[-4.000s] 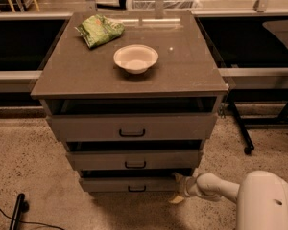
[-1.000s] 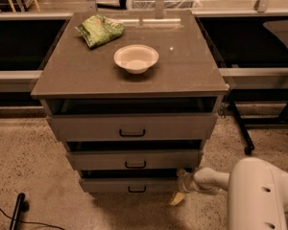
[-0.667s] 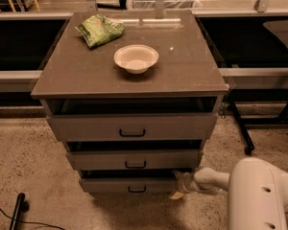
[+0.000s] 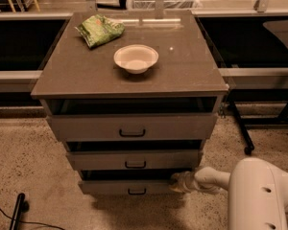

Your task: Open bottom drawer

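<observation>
The bottom drawer point(image 4: 129, 188) is the lowest of three grey-brown drawers in the cabinet, with a small black bar handle point(image 4: 137, 192). Its front stands a little out from the cabinet, with a dark gap above it. My gripper point(image 4: 181, 182) is at the right end of that drawer front, at its top edge, on a white arm point(image 4: 216, 177) that reaches in from the lower right. The middle drawer point(image 4: 134, 160) and the top drawer point(image 4: 132, 127) above it also stand slightly out.
A white bowl point(image 4: 136, 58) and a green snack bag point(image 4: 101, 30) lie on the cabinet top point(image 4: 182, 66). Black shelving flanks the cabinet. A black frame leg with a caster point(image 4: 249, 150) stands at the right. A black cable point(image 4: 17, 210) lies on the speckled floor at the lower left.
The gripper has stayed at the right end of the bottom drawer front; the arm has shifted only slightly. The bottom drawer has come out slightly further.
</observation>
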Robot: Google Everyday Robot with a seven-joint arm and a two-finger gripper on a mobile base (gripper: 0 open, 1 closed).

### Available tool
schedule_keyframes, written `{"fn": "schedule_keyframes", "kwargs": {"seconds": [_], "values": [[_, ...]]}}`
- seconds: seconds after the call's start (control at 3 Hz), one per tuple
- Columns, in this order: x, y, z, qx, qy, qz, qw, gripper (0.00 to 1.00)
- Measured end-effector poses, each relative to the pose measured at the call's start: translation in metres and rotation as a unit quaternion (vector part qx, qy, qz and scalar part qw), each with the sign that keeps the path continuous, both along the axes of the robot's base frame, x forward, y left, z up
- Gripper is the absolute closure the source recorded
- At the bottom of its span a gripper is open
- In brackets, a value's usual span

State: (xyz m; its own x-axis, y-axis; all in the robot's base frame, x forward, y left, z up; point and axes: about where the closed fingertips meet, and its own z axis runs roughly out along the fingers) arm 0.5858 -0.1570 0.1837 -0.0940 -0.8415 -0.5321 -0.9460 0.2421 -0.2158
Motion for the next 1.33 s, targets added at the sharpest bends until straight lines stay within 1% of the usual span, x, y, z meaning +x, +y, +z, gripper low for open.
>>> {"fn": "schedule_keyframes", "kwargs": {"seconds": [0.33, 0.67, 1.0, 1.33], "values": [[0.0, 0.0, 0.0, 0.0, 0.0, 0.0, 1.0, 0.4], [0.0, 0.0, 0.0, 0.0, 0.0, 0.0, 1.0, 0.15], [-0.003, -0.004, -0.011, -0.007, 0.027, -0.011, 0.9996, 0.02], [-0.013, -0.009, -0.021, -0.01, 0.054, -0.017, 0.9984, 0.26]]}}
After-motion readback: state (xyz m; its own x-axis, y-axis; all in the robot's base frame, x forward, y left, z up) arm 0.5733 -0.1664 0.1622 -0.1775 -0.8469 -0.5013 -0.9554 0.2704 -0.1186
